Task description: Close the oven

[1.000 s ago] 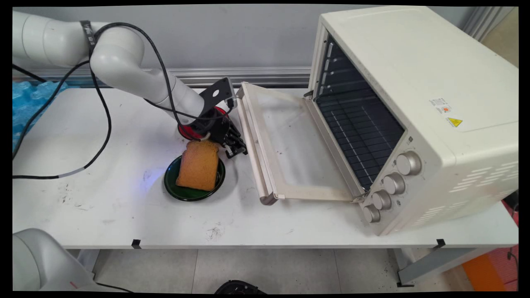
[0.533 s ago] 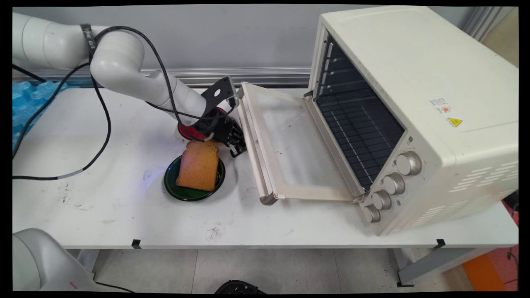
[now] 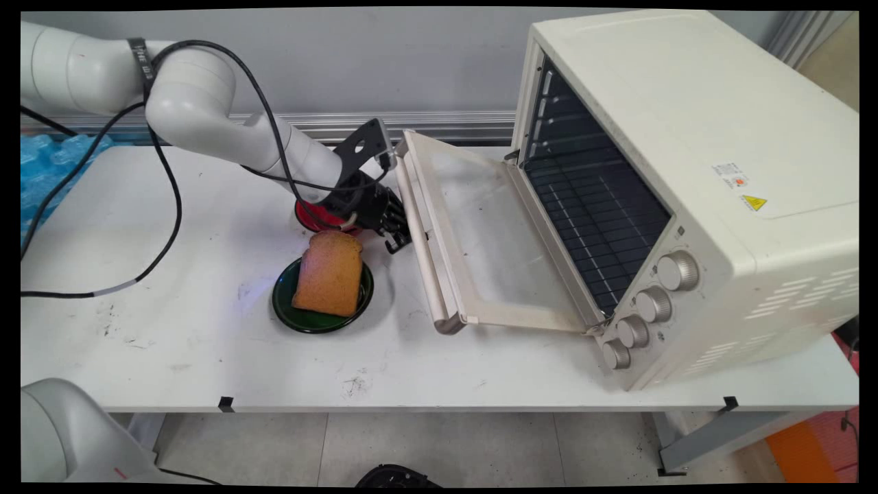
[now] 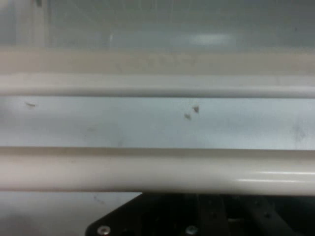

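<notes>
Main view: the gripper (image 3: 398, 240) is low at the outer edge of the oven door (image 3: 480, 233), against the door's handle (image 3: 420, 233). From here I cannot tell whether it is spread or pressed together. The door hangs open from the front of the oven (image 3: 686, 137) and reaches out over the table (image 3: 171, 343) toward the arm. Compared with a second ago, the gripper has moved a little up and toward the oven. The door's outer edge has risen slightly with it, so the door now sits a touch less flat. On the far side of the door from the oven lies a slice of bread (image 3: 329, 273) on a green plate (image 3: 285, 312), near the gripper but not touching it. A red thing (image 3: 309, 214) shows just behind the wrist, mostly hidden. Neither has shifted.

Hand view: the handle (image 4: 157, 169) runs as a pale bar right across the picture, directly above the gripper's black linkage. Beyond it is a strip of table, then the door's rim (image 4: 157, 81). This shows how close the hand is to the handle, which the main view only hints at. It does not show the bread, the plate or the oven body.
</notes>
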Robot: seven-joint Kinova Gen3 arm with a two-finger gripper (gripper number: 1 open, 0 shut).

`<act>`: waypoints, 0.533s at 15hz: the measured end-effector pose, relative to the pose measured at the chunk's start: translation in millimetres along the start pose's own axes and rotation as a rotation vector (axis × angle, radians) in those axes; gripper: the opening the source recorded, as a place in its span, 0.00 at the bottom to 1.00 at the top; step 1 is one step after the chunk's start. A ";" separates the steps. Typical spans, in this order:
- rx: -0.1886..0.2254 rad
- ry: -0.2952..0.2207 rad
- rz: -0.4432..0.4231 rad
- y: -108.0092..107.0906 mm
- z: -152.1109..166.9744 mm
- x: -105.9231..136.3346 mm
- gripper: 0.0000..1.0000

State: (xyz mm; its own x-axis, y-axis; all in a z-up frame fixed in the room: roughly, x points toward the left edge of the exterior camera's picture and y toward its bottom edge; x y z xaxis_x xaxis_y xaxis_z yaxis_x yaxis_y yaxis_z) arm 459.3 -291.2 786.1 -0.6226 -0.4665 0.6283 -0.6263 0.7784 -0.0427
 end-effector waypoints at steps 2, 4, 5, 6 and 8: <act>0.003 0.010 0.003 -1.6 -2.1 1.6 0.00; 0.006 0.024 0.007 -3.5 -4.6 4.5 0.00; 0.007 0.031 0.009 -4.5 -5.8 6.4 0.00; 0.008 0.036 0.011 -5.1 -6.7 7.9 0.00; 0.011 0.050 0.014 -6.7 -8.9 12.0 0.00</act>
State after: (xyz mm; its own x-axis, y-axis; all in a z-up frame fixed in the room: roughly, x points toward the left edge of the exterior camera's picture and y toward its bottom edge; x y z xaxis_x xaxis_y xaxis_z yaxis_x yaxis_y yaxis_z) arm 460.2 -298.3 800.8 -0.6069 -0.4338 0.6659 -0.6231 0.7798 -0.0599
